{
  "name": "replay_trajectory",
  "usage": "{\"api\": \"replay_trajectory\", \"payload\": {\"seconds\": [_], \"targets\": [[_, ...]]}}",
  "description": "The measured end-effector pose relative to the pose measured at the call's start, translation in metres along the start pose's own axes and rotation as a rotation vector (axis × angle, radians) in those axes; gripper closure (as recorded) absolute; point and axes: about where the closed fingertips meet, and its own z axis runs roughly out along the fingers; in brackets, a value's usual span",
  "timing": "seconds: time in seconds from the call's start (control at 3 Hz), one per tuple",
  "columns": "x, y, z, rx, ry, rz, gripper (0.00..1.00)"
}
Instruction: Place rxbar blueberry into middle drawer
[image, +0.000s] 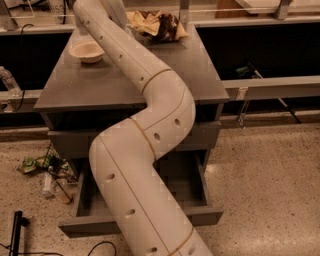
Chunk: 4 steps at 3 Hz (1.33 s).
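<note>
The middle drawer (199, 184) is pulled open at the bottom of the grey cabinet, and its grey floor shows to the right of my arm. My white arm crosses over the drawer and the cabinet top (200, 75) and reaches to the back. My gripper (116, 9) is at the arm's far end, over the cabinet top, and is hidden behind my forearm. The rxbar blueberry does not show; it is hidden or out of view.
A round beige bowl (86, 51) and a tan-and-brown snack bag (157, 24) sit on the cabinet top. A shut drawer front (206, 135) lies above the open one. Litter and bottles (50, 175) lie on the floor at left, and cables at the bottom left.
</note>
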Motion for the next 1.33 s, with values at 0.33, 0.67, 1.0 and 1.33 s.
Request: {"api": "replay_trajectory", "payload": {"seconds": [0.33,0.67,1.0,1.33], "targets": [[-0.007,0.019,-0.049,0.032,-0.109,0.008,1.00],[-0.004,0.021,-0.051,0.029,-0.102,0.012,1.00],[-0.005,0.020,-0.070,0.055,-0.117,0.000,1.00],[-0.009,0.038,-0.107,0.106,-0.207,0.064,1.00]]}}
